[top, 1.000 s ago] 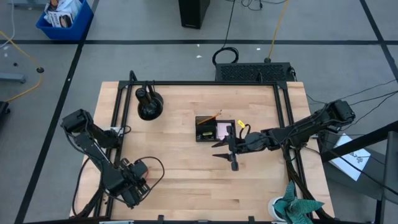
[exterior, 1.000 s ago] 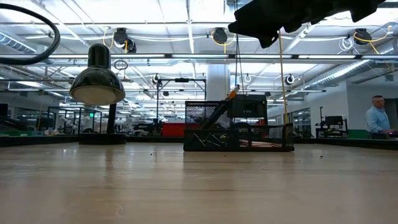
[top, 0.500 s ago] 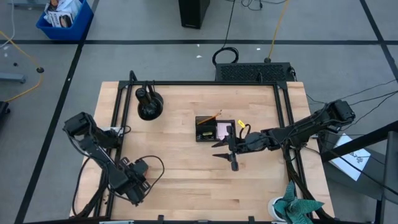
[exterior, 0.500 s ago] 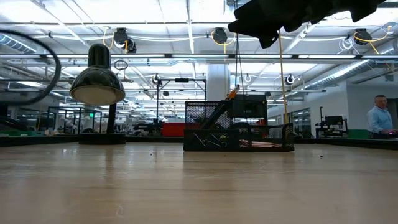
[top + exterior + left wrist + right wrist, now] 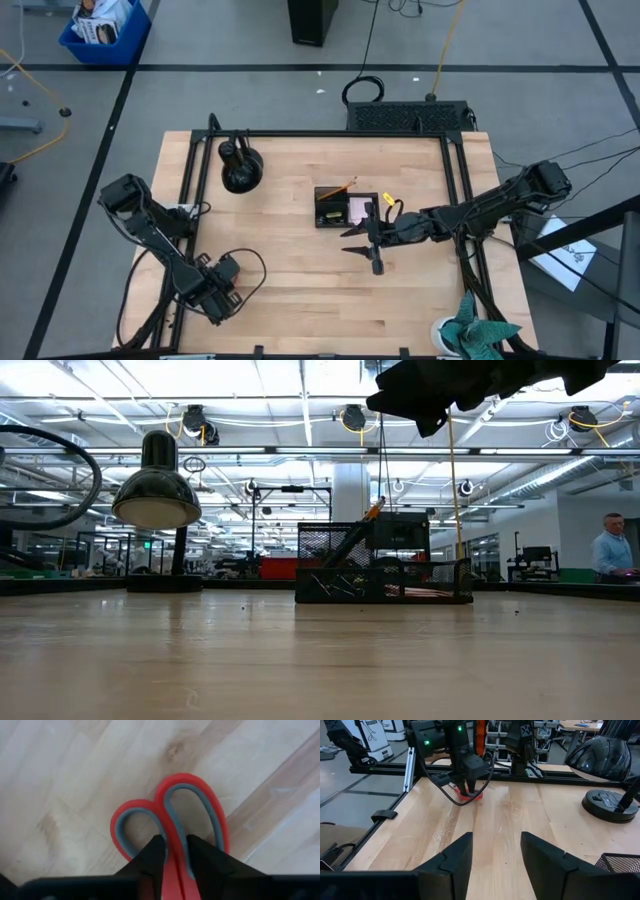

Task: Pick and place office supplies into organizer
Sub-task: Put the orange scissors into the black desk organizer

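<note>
Left pincer [image 5: 170,851] down at the counter's [image 5: 300,290] near-left corner, well away from the organizer [image 5: 345,208], fingers [image 5: 150,857] closed against the neck of the red-handled scissors [image 5: 172,822], flat on the wood. Right pincer [image 5: 375,262] just in front of the organizer, gaping, empty. Orange pencil [image 5: 343,187] leaning in the organizer.

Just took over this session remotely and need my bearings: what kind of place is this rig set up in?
Probably an open robotics lab or workshop. The low view shows exposed ceiling pipes and lights above rows of similar framed workstations, with a person standing at one. The wooden table stands on a grey floor marked with black tape lines.
</note>
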